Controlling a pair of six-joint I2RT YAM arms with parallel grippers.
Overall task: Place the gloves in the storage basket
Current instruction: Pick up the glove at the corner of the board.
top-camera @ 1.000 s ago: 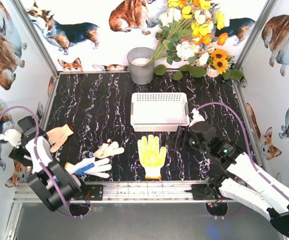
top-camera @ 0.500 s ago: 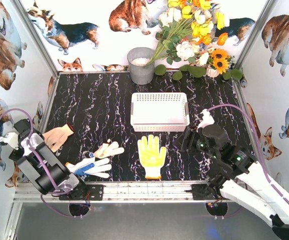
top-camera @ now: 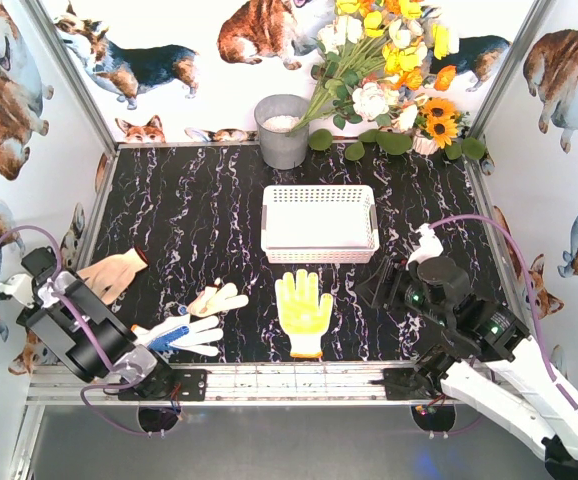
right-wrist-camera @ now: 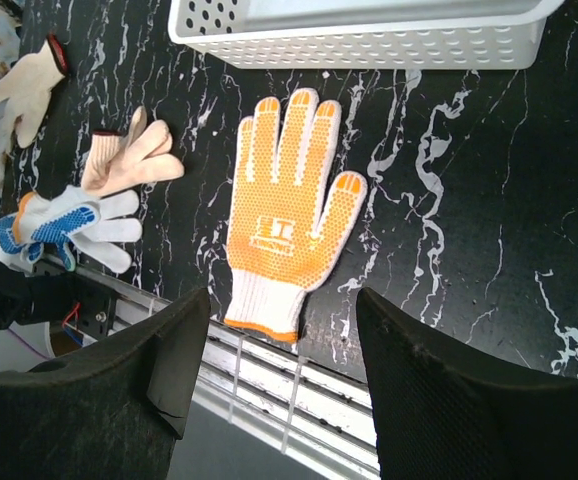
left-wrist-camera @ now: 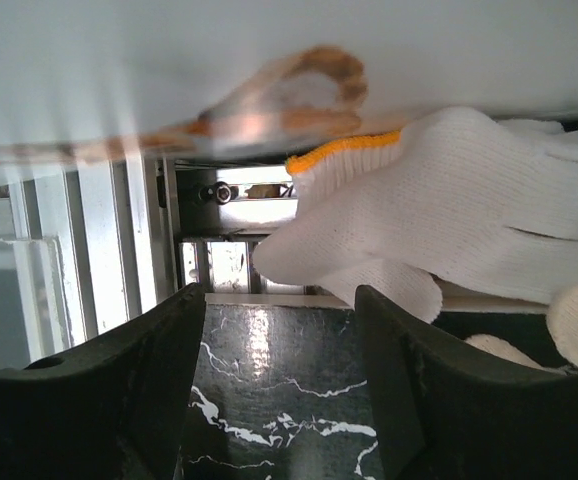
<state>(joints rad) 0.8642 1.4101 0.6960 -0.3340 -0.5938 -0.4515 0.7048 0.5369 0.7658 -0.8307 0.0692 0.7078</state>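
Observation:
The white lattice storage basket (top-camera: 319, 222) stands mid-table and shows in the right wrist view (right-wrist-camera: 369, 45). In front of it lies an orange-dotted glove (top-camera: 304, 310) (right-wrist-camera: 289, 220), palm up. Left of it lie a small tan glove (top-camera: 214, 299) (right-wrist-camera: 129, 155) and a white blue-dotted glove (top-camera: 177, 335) (right-wrist-camera: 64, 220). Another tan glove (top-camera: 114, 272) (right-wrist-camera: 29, 75) lies at the far left. My left gripper (top-camera: 54, 292) (left-wrist-camera: 279, 300) is open and empty, low at the left edge, with a white orange-cuffed glove (left-wrist-camera: 439, 220) just ahead. My right gripper (top-camera: 381, 285) (right-wrist-camera: 284, 300) is open and empty, raised right of the orange-dotted glove.
A grey metal bucket (top-camera: 282, 130) and a bunch of flowers (top-camera: 389, 80) stand at the back. An aluminium rail (top-camera: 289, 380) runs along the near edge. Printed walls close in both sides.
The left arm has drawn back and lowered toward the left near corner. The right arm has moved right and back from the basket. The gloves have not moved.

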